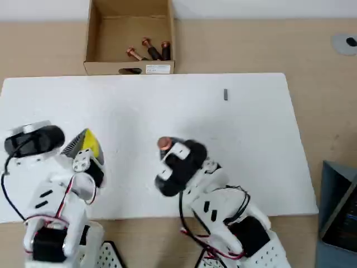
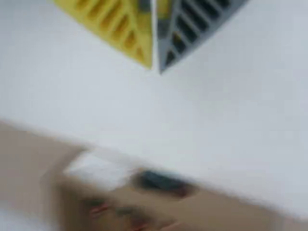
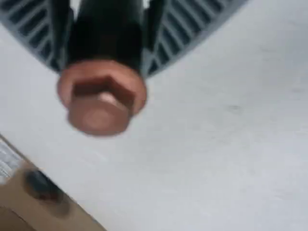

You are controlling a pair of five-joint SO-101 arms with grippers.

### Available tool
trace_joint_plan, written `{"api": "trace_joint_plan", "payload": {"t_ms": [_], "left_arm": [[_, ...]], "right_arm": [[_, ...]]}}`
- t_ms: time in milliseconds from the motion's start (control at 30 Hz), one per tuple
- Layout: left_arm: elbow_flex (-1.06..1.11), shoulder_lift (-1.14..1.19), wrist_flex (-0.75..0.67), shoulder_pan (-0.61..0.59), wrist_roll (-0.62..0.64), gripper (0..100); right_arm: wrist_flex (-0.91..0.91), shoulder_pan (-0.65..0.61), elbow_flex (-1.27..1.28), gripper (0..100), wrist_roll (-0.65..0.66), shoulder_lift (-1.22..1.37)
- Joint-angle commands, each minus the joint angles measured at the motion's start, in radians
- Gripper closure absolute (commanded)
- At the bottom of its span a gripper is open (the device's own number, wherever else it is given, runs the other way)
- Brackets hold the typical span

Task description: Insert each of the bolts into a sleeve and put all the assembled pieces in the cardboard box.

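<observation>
My right gripper (image 1: 166, 146) is shut on a black sleeve (image 3: 106, 33) with a copper bolt (image 3: 100, 100) in it; the bolt head (image 1: 164, 143) points toward the cardboard box (image 1: 100, 40). It hovers over the middle of the white mat (image 1: 234, 145). The box stands at the far edge and holds three assembled bolt-and-sleeve pieces (image 1: 149, 51). My left gripper (image 1: 83, 143), one yellow finger (image 2: 115, 26) and one grey finger (image 2: 192, 24), is shut with nothing in it, over the mat's left part.
A small dark piece (image 1: 225, 94) lies on the mat toward the far right. A dark bin (image 1: 337, 212) stands off the mat at the right edge. The box front (image 2: 144, 192) has an oval handle hole (image 3: 43, 185).
</observation>
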Motion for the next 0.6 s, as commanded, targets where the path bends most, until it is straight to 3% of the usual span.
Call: {"api": "trace_joint_plan", "payload": {"t_ms": [0, 233, 567], "left_arm": [[0.1, -0.005, 0.002, -0.081, -0.104, 100], [0.267, -0.005, -0.003, -0.106, -0.207, 100], [0.374, -0.005, 0.002, -0.109, -0.207, 100]], "right_arm": [[-0.021, 0.096, -0.074, 98.9, -0.009, -0.119], [-0.02, 0.285, -0.104, 98.9, -0.13, -0.062], [0.043, 0.297, -0.503, 98.9, -0.239, 0.403]]}}
